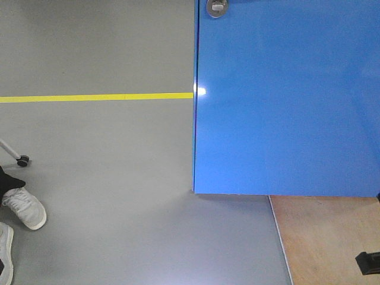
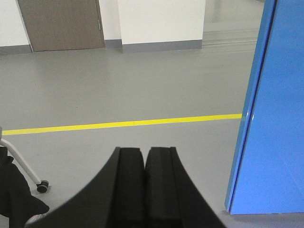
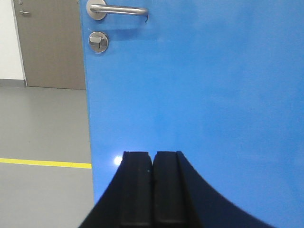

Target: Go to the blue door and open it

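The blue door (image 1: 288,107) fills the right of the front view, its left edge near the middle and its round thumb-turn lock (image 1: 217,7) at the top. From the right wrist I see the door (image 3: 199,85) straight ahead, with the silver lever handle (image 3: 118,9) and the thumb-turn (image 3: 98,42) at upper left. My right gripper (image 3: 152,154) is shut, empty, low before the panel and well below the handle. My left gripper (image 2: 145,151) is shut and empty, pointing over the floor left of the door's edge (image 2: 251,118).
A yellow floor line (image 1: 95,97) runs left from the door. A person's white shoes (image 1: 24,208) and a castor leg (image 1: 21,159) are at the lower left. A wooden floor board (image 1: 326,237) lies below the door. A brown door (image 2: 61,23) stands in the far wall.
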`<state>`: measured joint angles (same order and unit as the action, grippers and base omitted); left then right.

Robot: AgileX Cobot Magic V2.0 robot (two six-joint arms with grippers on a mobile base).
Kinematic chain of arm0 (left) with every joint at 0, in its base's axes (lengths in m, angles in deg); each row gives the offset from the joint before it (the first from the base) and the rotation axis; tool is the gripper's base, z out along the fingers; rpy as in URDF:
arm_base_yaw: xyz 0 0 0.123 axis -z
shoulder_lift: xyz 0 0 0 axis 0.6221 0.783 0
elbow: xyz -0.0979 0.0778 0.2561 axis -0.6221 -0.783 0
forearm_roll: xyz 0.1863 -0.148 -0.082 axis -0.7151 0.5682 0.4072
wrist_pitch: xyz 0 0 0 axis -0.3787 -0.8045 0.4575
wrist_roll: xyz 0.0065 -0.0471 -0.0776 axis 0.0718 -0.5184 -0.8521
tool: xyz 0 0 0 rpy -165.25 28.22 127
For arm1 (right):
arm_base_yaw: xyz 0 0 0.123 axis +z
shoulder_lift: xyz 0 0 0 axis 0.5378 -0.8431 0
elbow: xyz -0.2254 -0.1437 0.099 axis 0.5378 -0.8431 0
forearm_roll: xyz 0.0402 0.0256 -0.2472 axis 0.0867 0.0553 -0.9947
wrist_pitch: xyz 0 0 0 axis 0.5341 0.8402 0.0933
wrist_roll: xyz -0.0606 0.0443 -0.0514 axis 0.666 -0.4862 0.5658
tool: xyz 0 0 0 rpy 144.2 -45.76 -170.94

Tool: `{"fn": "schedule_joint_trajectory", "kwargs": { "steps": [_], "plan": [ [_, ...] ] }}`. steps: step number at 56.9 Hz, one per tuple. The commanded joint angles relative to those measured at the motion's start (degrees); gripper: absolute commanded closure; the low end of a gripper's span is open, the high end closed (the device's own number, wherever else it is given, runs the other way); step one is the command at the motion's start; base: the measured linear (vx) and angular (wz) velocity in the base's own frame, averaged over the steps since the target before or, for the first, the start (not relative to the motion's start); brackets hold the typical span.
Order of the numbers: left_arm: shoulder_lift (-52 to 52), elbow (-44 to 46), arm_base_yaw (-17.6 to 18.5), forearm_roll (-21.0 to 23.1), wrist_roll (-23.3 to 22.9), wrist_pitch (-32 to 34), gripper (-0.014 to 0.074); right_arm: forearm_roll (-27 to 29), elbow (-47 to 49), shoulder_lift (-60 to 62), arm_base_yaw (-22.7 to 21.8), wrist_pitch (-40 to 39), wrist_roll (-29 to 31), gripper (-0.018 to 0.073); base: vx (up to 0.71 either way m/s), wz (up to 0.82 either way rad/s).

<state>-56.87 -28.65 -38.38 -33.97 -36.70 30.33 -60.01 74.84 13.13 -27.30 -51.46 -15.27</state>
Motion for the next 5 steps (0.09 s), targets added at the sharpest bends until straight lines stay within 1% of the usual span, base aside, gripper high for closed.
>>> {"fn": "schedule_joint_trajectory", "kwargs": {
  "steps": [1,5],
  "plan": [
    [-0.74,1.49,0.36,0.16,-0.39,4.82,0.0524,-0.46,-0.14,0.79,-0.4,-4.47,0.38,0.0547,0.0,0.0],
    [-0.74,1.49,0.36,0.16,-0.39,4.82,0.0524,-0.46,-0.14,0.79,-0.4,-4.47,0.38,0.0547,0.0,0.0]
  ]
}}
